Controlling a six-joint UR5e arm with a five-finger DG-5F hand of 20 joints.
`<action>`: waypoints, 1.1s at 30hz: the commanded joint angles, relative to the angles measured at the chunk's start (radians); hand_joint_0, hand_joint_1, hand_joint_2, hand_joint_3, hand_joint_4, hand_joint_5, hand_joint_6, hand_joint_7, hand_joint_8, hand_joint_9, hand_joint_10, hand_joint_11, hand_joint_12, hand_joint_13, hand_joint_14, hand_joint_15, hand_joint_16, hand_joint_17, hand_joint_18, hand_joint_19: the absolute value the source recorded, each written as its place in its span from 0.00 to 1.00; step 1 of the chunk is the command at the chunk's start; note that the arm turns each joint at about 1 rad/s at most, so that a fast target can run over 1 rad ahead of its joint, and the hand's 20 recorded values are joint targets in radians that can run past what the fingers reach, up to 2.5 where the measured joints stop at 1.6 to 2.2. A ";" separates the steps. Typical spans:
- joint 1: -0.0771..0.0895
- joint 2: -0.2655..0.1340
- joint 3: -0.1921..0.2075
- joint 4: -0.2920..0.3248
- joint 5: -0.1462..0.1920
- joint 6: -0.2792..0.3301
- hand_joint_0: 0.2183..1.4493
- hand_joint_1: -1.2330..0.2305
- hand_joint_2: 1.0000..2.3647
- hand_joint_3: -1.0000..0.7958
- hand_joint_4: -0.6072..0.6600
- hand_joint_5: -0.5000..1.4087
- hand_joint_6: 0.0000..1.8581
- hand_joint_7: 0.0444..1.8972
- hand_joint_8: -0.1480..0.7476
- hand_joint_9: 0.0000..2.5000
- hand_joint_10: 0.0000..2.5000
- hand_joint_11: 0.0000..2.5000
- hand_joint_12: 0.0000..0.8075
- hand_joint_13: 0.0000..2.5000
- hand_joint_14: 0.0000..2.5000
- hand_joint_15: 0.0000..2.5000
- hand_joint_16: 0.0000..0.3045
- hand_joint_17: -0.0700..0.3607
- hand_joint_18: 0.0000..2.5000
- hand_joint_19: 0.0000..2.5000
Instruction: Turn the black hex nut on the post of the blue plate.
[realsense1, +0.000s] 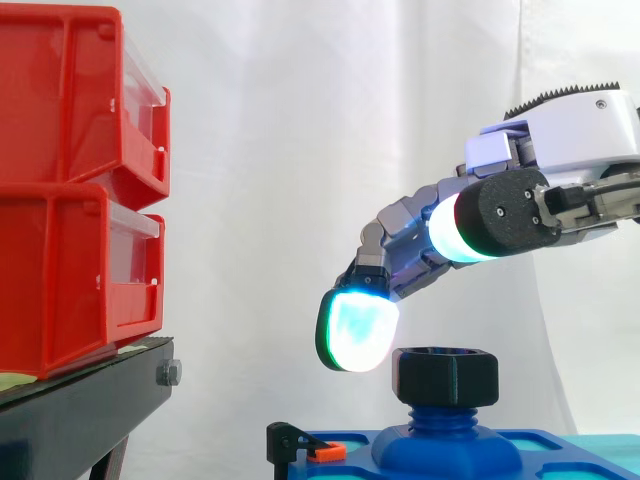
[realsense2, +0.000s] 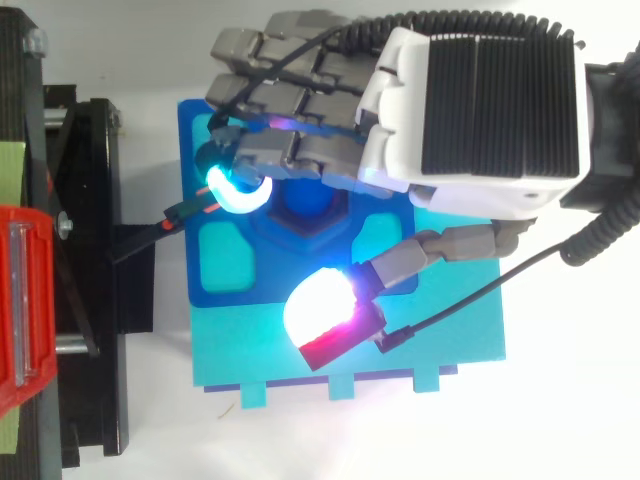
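**Hand (realsense2: 480, 100) hovers over the black hex nut (realsense1: 445, 375), fingers apart**

Seen from above, the hand's back covers the upper right of the frame. Its fingers reach left across the blue plate (realsense2: 195, 125). In the side view the hand (realsense1: 570, 130) comes in from the right edge with its fingers bent downward. The thumb (realsense1: 505, 215) is held higher, to the right. Fingers and thumb stand apart and hold nothing. One cyan-glowing fingertip (realsense1: 357, 330) hangs just beside the nut's upper left corner, with a thin gap between them. The nut sits on top of the blue post (realsense1: 445, 420), which rises from the plate at the lower centre of the frame.

Bare white curtain (realsense1: 270, 150) lies between the fingers and the left side of the frame, so the nut's left side is open. The space straight above the nut is free up to the thumb. From above, the thumb pad (realsense2: 320, 305), glowing white and red, lies below the post. It is partly over the teal base (realsense2: 460, 350), which carries the plate and juts past its lower and right edges.

Two red bins (realsense1: 70, 190) are stacked on one black stand (realsense1: 80, 410) at the left edge, well apart from the nut. From above, the stand lies just beside the plate's left edge. One small black clip (realsense1: 315, 450) with an orange tip sits at the plate's left end, lower than the nut.

Counted, there is one nut, one post, one plate and one base.
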 joint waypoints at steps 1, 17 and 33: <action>0.000 0.000 0.001 -0.011 -0.017 0.000 0.16 0.72 0.00 0.28 0.67 0.17 0.27 0.44 0.42 0.12 0.00 0.00 0.45 0.09 0.00 0.02 0.17 0.44 0.06 0.08; -0.038 0.000 -0.001 -0.053 -0.028 -0.001 0.16 0.72 0.00 0.28 0.69 0.18 0.27 0.48 0.42 0.12 0.00 0.01 0.45 0.09 0.00 0.02 0.17 0.44 0.07 0.08; -0.055 0.001 0.001 -0.059 -0.054 -0.015 0.16 0.72 0.00 0.28 0.68 0.18 0.27 0.48 0.42 0.12 0.00 0.02 0.45 0.09 0.00 0.02 0.17 0.43 0.07 0.08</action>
